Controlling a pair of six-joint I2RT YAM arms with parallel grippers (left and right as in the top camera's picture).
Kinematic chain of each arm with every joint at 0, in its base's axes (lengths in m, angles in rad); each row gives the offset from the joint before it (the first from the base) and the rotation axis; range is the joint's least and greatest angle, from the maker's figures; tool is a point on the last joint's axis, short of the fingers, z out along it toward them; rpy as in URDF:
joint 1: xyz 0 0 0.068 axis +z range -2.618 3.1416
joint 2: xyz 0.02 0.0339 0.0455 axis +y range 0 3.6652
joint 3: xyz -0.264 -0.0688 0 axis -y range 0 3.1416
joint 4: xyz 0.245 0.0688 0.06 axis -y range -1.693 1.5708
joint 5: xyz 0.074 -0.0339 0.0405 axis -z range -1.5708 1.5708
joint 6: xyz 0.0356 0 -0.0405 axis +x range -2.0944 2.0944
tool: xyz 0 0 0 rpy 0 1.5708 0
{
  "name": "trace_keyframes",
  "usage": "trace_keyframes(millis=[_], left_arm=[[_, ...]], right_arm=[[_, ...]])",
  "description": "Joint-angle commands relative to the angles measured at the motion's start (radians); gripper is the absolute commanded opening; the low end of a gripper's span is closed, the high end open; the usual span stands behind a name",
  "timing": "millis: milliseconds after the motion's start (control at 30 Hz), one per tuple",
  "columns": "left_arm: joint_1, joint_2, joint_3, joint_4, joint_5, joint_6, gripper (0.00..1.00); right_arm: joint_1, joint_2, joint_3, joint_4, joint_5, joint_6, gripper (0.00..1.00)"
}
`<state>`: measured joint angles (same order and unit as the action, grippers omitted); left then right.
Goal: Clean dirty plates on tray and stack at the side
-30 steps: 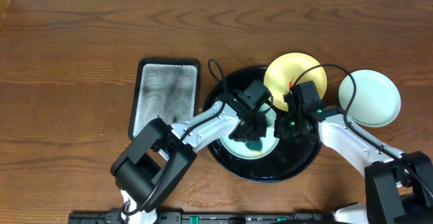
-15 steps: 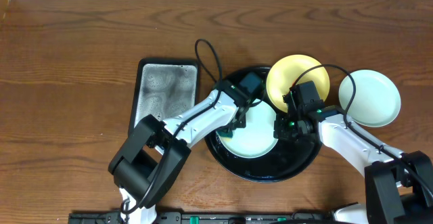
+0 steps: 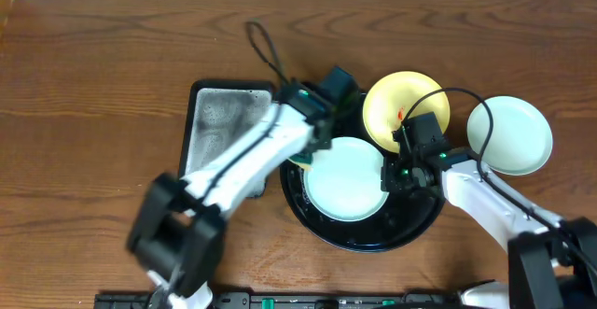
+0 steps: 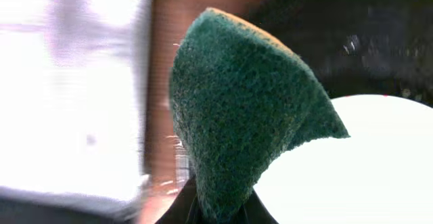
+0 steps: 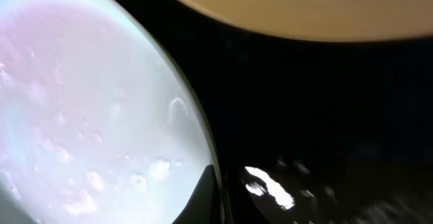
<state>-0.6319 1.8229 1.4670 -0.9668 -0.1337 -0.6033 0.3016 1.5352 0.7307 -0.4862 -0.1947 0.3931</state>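
Observation:
A light blue plate [image 3: 345,180] lies in the black tray [image 3: 373,237]; no red smear shows on it. My right gripper [image 3: 395,173] is shut on its right rim, seen in the right wrist view with one finger [image 5: 206,193] over the plate [image 5: 88,102]. A pale yellow plate [image 3: 407,111] with a red smear leans on the tray's far rim. Another light blue plate [image 3: 509,136] sits on the table to the right. My left gripper [image 3: 305,144] is shut on a green sponge [image 4: 237,116], held over the tray's left rim beside the plate [image 4: 352,163].
A grey rectangular metal tray [image 3: 229,132] lies left of the black tray, and shows blurred in the left wrist view [image 4: 67,82]. The left arm's cable [image 3: 264,46] loops up toward the back of the table. The table's front edge is near the arm bases.
My left gripper has lifted the sponge off the middle of the light blue plate and swung left and back to the tray's left rim. The right gripper has stayed on the plate's rim.

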Motion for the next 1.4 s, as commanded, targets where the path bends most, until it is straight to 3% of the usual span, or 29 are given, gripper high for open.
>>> trace_keyframes(millis=[0,167,300,367,467,700,1000,1367], left_arm=[[0.135,-0.111,0.025,-0.058,-0.008,0.068,0.08],[0.305,-0.111,0.008,-0.105,0.013,0.119,0.08],[0.393,-0.093,-0.049,-0.079,0.127,0.225,0.17],[0.417,-0.091,-0.072,-0.075,0.135,0.234,0.25],[0.444,-0.091,-0.083,-0.076,0.140,0.248,0.29],[0.487,-0.108,-0.081,-0.076,0.258,0.271,0.40],[0.494,-0.175,-0.081,-0.077,0.265,0.270,0.60],[0.494,-0.303,-0.081,-0.145,0.264,0.270,0.63]], right_arm=[[-0.006,-0.103,0.001,-0.013,0.091,-0.043,0.01],[0.010,-0.193,0.055,-0.114,0.163,-0.044,0.01],[0.056,-0.234,0.141,-0.232,0.280,-0.098,0.01],[0.081,-0.238,0.188,-0.290,0.345,-0.104,0.01],[0.128,-0.239,0.278,-0.383,0.436,-0.114,0.01],[0.236,-0.240,0.416,-0.523,0.600,-0.129,0.01],[0.406,-0.239,0.450,-0.611,0.856,-0.129,0.01],[0.588,-0.228,0.450,-0.630,1.075,-0.163,0.01]])
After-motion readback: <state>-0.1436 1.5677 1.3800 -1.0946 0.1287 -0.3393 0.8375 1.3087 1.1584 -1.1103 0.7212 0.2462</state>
